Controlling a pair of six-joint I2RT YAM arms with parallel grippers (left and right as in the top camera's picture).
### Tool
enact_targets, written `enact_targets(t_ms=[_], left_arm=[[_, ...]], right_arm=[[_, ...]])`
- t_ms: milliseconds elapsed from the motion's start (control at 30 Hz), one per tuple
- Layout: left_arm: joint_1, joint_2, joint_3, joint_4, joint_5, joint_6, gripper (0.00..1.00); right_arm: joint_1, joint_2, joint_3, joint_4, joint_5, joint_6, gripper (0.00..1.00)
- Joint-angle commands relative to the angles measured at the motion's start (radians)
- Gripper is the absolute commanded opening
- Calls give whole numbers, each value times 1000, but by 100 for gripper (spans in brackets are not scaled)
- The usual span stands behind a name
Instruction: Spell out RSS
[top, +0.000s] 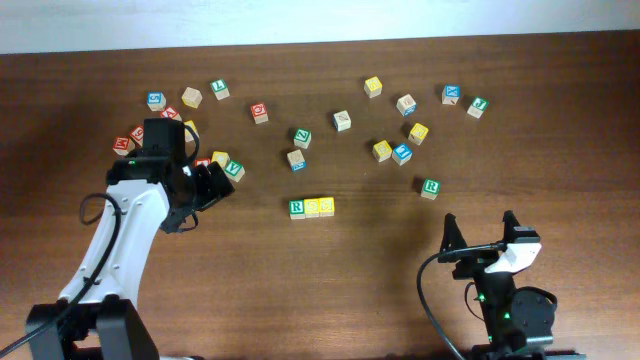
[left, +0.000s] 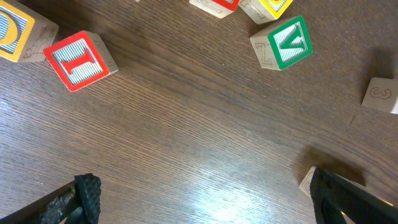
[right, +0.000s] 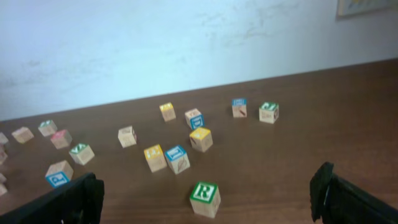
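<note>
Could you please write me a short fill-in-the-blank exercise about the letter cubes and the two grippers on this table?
1. The central row of three cubes starts, at its left end in the overhead view, with a green letter ____.
2. The other two cubes in that row have ____ tops.
3. The left gripper and the right gripper both have their jaws ____, holding nothing.
4. In the left wrist view, the I cube has a ____ frame.
Missing words: R; yellow; open; red.
</note>
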Motion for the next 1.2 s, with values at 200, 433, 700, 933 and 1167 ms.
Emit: enact_targets(t_ms=[200, 433, 700, 933, 1167], left_arm=[[3, -10, 11, -1, -10, -10, 99], [3, -10, 11, -1, -10, -10, 99], [3, -10, 11, -2, -10, -10, 99], [4, -10, 11, -1, -11, -10, 99], [3, -10, 11, -1, -10, -10, 99]], right_arm=[[-8, -12, -31, 19, -18, -122, 98], [-7, -12, -31, 15, -11, -142, 99], [-8, -12, -31, 11, 24, -196, 98], [-8, -12, -31, 11, 24, -195, 98], [-8, -12, -31, 11, 24, -186, 98]])
